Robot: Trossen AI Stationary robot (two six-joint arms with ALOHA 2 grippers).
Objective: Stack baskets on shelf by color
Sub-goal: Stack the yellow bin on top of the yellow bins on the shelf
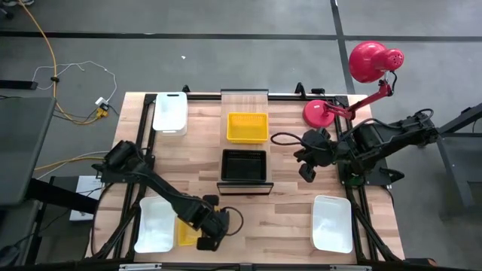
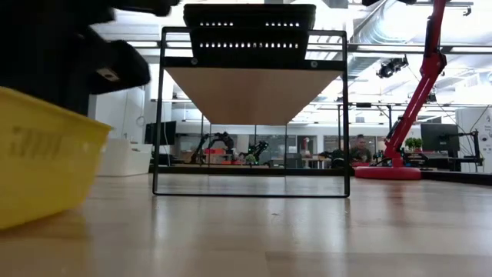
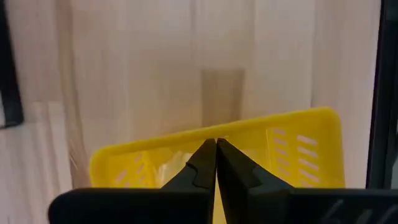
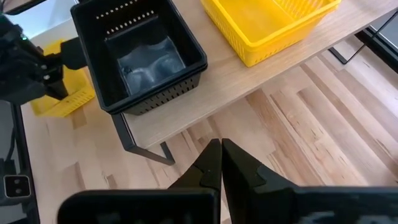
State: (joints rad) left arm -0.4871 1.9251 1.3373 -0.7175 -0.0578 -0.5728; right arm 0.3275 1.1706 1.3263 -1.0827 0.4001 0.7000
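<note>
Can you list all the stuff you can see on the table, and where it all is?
White baskets: three; one at the table's far left corner, one at the near left, one at the near right.
Yellow baskets: two; one on the shelf's far part, one at the near left, tilted, beside the white one.
Black basket: one, on the shelf's near end.
Shelf: one, light wood on a dark frame, middle of the table.
Lamp: one, red, base at the far right.
Table: one, pale wood.
Left gripper: fingers shut on the near yellow basket's rim.
Right gripper: shut, empty, right of the shelf.
</note>
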